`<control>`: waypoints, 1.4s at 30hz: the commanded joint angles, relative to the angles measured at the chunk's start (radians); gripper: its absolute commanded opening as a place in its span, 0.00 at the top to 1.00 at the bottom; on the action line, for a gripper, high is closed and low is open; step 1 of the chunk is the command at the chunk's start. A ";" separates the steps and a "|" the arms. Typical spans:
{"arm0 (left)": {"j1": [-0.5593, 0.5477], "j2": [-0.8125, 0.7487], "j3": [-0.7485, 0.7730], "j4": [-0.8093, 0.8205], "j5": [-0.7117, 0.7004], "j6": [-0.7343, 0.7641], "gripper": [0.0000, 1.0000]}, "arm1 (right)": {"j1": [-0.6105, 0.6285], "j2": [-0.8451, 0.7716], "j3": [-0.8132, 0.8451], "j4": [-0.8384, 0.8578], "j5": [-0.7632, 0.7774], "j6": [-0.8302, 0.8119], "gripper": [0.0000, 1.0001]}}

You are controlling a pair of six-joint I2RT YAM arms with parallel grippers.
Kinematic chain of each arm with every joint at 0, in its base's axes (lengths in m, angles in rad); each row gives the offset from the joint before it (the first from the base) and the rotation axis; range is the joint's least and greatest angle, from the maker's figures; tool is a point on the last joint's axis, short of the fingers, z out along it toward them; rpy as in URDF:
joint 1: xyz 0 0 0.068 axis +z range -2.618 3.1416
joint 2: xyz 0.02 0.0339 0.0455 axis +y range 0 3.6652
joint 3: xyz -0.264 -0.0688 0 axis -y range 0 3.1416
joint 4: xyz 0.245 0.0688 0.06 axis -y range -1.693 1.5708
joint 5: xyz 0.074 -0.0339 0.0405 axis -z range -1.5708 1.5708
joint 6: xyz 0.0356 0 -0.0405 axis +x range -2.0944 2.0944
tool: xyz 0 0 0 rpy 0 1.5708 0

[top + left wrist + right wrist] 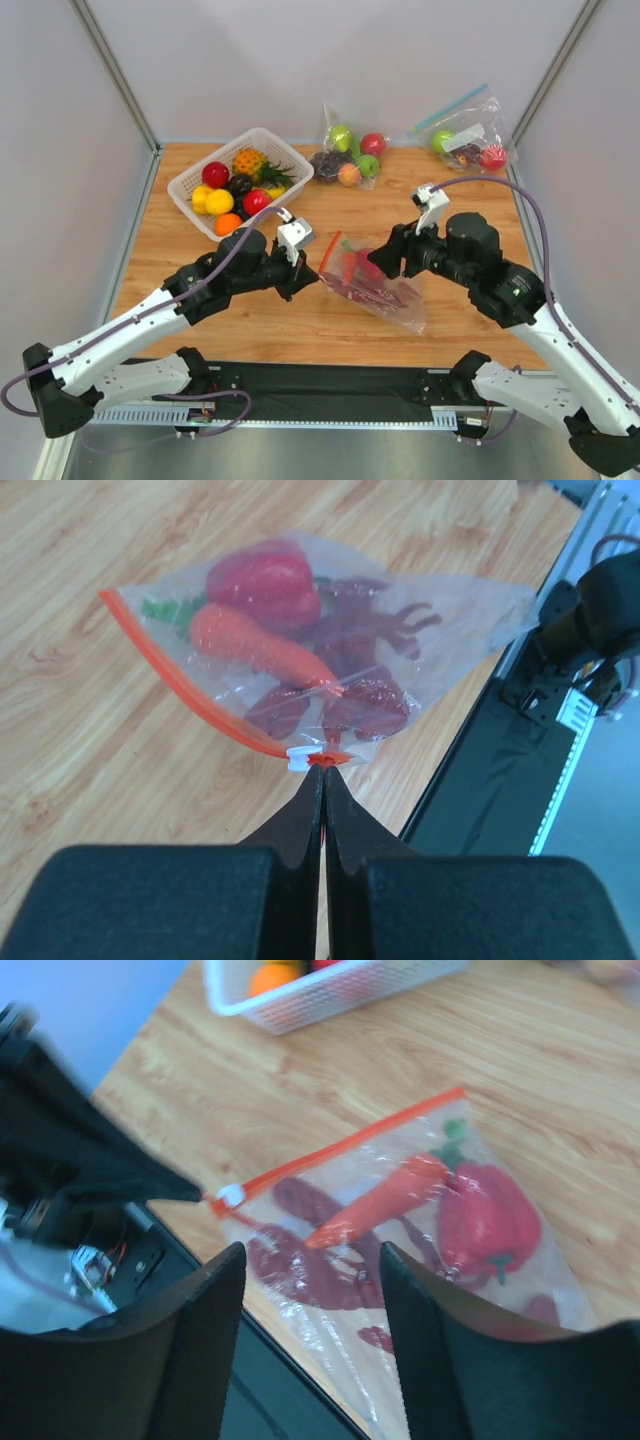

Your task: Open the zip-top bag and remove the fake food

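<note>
A robot lab cell — plain grey panels (300,60) on metal posts (115,75) box in a wooden table (300,325), with arms (120,335) bolted to a black base (330,385).

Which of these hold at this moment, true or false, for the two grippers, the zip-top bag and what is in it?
1. The left gripper is shut on a corner of the zip-top bag, right by the white slider. True.
2. The right gripper is clamped on the bag. False: its fingers stand open, with the bag showing between them.
3. The carrot is inside the bag, next to the red pepper. True.
4. The bag's zip strip is blue. False: it is orange-red.
5. The bag lies in the white basket. False: it hangs from the left gripper over the wooden table, apart from the basket.
</note>
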 commanded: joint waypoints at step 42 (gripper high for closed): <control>-0.007 -0.093 0.222 -0.061 0.156 -0.070 0.65 | 0.573 0.146 -0.077 0.332 0.467 -0.370 1.00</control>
